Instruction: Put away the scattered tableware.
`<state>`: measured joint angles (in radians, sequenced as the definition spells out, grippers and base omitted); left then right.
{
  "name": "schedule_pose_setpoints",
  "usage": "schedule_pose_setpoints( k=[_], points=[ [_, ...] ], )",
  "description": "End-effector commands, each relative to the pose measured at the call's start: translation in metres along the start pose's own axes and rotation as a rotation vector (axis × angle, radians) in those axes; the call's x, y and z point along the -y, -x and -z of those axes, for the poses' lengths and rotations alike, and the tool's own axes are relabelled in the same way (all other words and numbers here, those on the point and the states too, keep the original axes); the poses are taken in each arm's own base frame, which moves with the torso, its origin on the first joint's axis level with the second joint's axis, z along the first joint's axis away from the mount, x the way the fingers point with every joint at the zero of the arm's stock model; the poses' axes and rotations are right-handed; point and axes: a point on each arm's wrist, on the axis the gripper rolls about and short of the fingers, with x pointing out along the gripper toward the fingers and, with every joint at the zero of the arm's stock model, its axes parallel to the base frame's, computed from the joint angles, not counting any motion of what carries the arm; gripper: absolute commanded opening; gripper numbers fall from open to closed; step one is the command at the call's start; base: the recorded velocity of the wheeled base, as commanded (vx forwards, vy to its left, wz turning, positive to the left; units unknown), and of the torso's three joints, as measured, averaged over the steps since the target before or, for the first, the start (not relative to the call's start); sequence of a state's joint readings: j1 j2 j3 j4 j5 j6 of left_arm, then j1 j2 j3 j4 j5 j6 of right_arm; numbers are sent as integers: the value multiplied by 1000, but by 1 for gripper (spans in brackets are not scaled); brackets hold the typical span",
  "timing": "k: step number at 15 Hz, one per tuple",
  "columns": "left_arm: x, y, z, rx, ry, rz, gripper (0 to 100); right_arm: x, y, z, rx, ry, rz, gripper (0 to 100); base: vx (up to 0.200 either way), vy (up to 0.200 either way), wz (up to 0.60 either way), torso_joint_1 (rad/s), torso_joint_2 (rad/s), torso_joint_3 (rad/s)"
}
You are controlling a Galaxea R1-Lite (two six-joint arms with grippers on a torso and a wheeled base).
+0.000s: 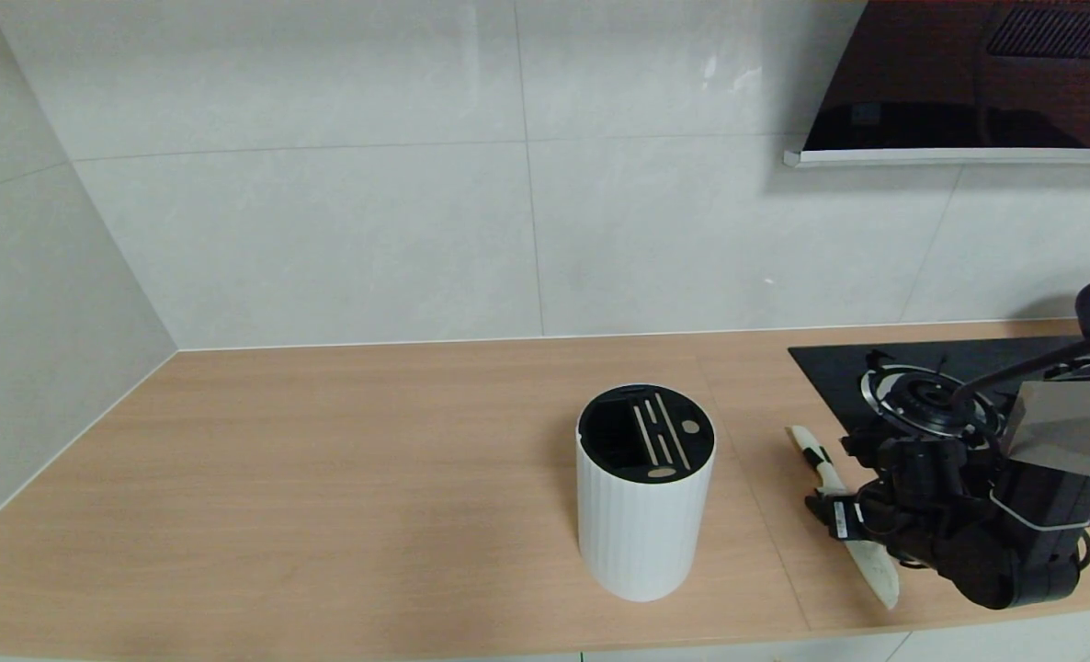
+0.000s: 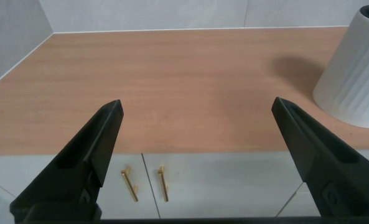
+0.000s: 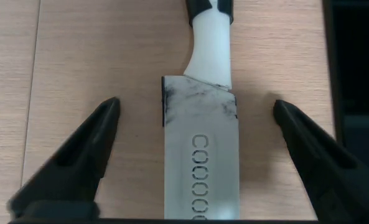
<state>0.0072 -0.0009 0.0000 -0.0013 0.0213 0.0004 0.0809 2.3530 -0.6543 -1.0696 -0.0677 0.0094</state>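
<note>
Head view: white ribbed holder [image 1: 644, 515] w/ black slotted top stands upright on the surface [image 1: 324, 478], right of centre and nearer the front edge than the back. Knife [image 1: 876, 570] lies flat near the right end, tip close to the front edge, handle pointing back toward the hob [image 1: 839, 363]. Right pincer [image 1: 853, 492] hangs low over the knife's middle.

Left wrist view: left pincer [image 2: 196, 155] is spread wide w/ nothing in it, hanging off the front edge. Cabinet doors [image 2: 190, 186] show below, and the holder [image 2: 355, 68] is well apart toward the right end.

Right wrist view: right pincer [image 3: 195, 104] is spread wide, one finger each side of the knife [image 3: 203, 143], not touching. It straddles the blade's heel, not the handle.

Risks, as I judge them:
- Blade is thin, smooth and flat on the surface, so closing across it may skid or twist it instead of lifting.
- A nudge could push the tip off the front edge.
- Slots in the holder look narrow. A tilted blade may jam, or knock the holder over.
</note>
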Motion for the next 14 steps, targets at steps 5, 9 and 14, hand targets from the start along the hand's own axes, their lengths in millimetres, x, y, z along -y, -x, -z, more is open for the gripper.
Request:
schedule_pose_setpoints(
  k=[5, 9, 14],
  points=[
    [0, 0, 0, -1, 0, -1, 100, 0, -1, 3, -12, 21, -1, 0, 0, 0, 0, 0, 0, 0],
    [0, 0, 0, -1, -1, -1, 100, 0, 0, -1, 9, 20, 16, 0, 0, 0, 0, 0, 0, 0],
    [0, 0, 0, -1, -7, 1, 100, 2, 45, -49, 188, -1, 42, 0, 0, 0, 0, 0, 0, 0]
  ],
)
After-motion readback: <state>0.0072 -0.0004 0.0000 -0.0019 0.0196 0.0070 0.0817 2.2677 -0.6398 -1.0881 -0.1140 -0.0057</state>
